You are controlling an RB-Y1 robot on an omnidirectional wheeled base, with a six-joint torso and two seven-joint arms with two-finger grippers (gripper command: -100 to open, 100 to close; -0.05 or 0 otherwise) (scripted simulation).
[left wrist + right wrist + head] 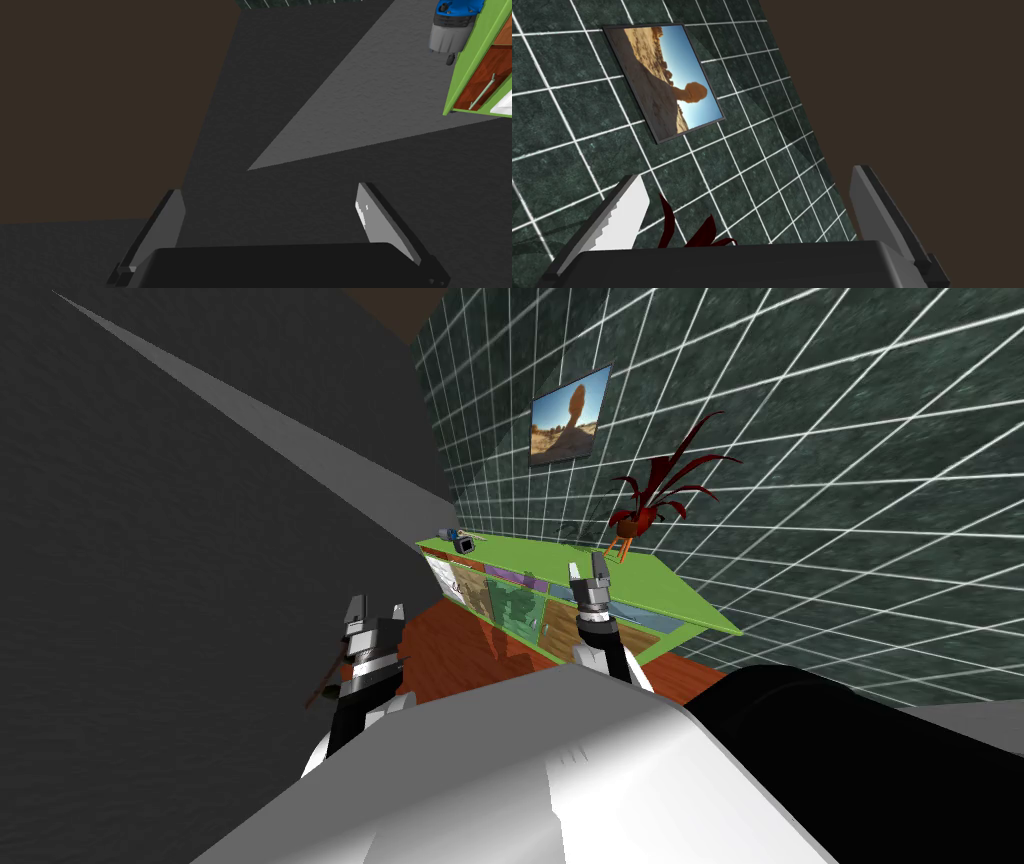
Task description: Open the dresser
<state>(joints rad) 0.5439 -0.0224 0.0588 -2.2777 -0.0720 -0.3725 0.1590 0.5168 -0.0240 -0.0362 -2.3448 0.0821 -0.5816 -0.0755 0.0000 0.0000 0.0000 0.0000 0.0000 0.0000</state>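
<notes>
The dresser [520, 554] is a long, low unit with a green top and frame, and patterned fronts facing me, all closed. It stands against the tiled wall. One end of the dresser [472, 75] appears in the left wrist view, with a red-brown front and a pale bar handle [481, 93]. My left gripper [375, 608] hangs open short of the dresser, over the floor; its fingers [372, 220] hold nothing. My right gripper [587, 565] is raised in front of the dresser's top edge, open and empty, with its fingers [869, 205] pointing at the wall.
A red-leaved plant [652, 500] in a pot stands on the dresser's top, and a small blue and grey object [461, 541] sits at its far end. A framed picture [570, 413] hangs above. Red-brown floor [450, 648] lies before the dresser, and dark grey walls rise to my left.
</notes>
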